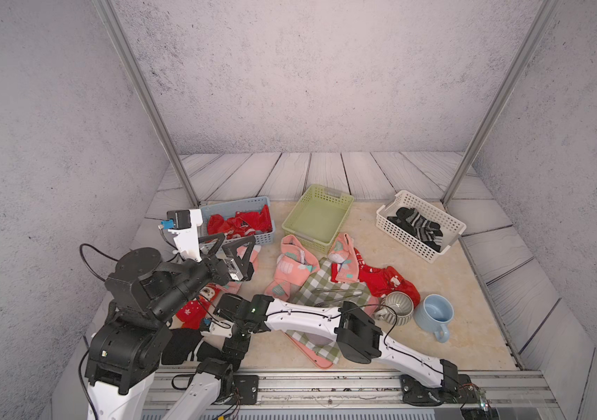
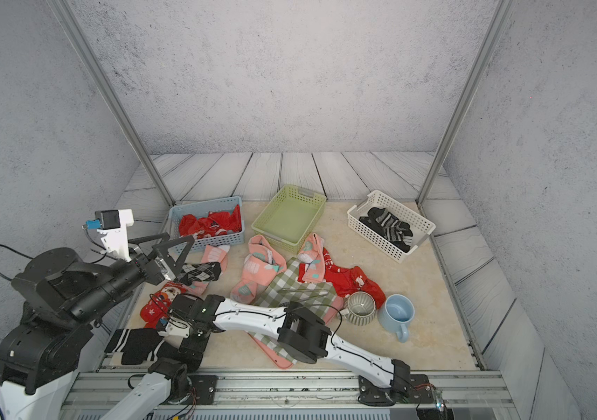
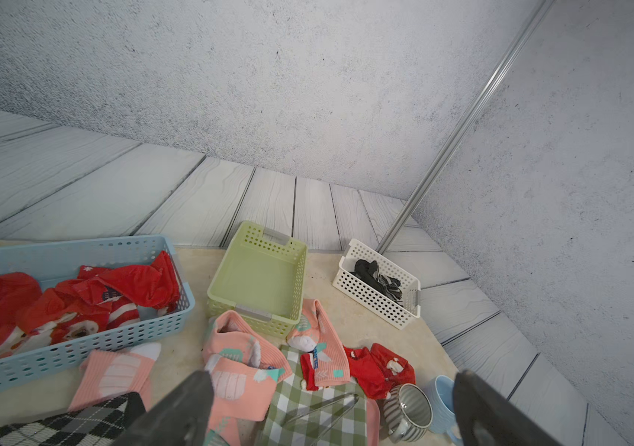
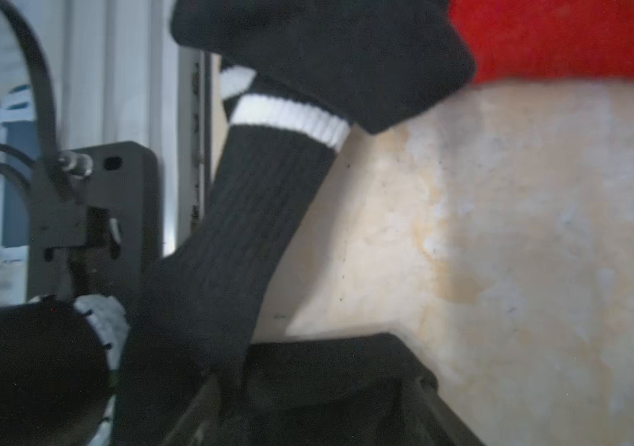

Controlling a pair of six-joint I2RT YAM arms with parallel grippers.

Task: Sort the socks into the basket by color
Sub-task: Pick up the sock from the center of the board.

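With 12 o'clock at the far wall, the right gripper [image 2: 186, 354] sits low at the near edge. It is closing on one black sock with white bands [image 2: 136, 345], which trails toward 9 o'clock. One red Santa sock [image 2: 162, 302] lies at its 11 o'clock.

The left gripper [image 2: 180, 238] hangs released, jaws wide, with one black argyle sock [image 2: 200, 272] at its 5 o'clock. From 3 to 4 o'clock lie what look like four pink socks [image 2: 257, 271], one checked cloth [image 2: 289, 287] and a red sock heap [image 2: 351, 282].

Three baskets stand at the table's 10, 12 and 2 o'clock:
- The blue basket [image 2: 217, 242] holds red socks [image 2: 209, 223].
- The green basket [image 2: 278, 243] stands in the middle.
- The white basket [image 2: 373, 236] holds black-grey socks [image 2: 387, 223].

I cannot count the socks in either basket.

Two mugs stand toward 4 o'clock, a striped mug [image 2: 360, 309] and a blue mug [image 2: 397, 314].
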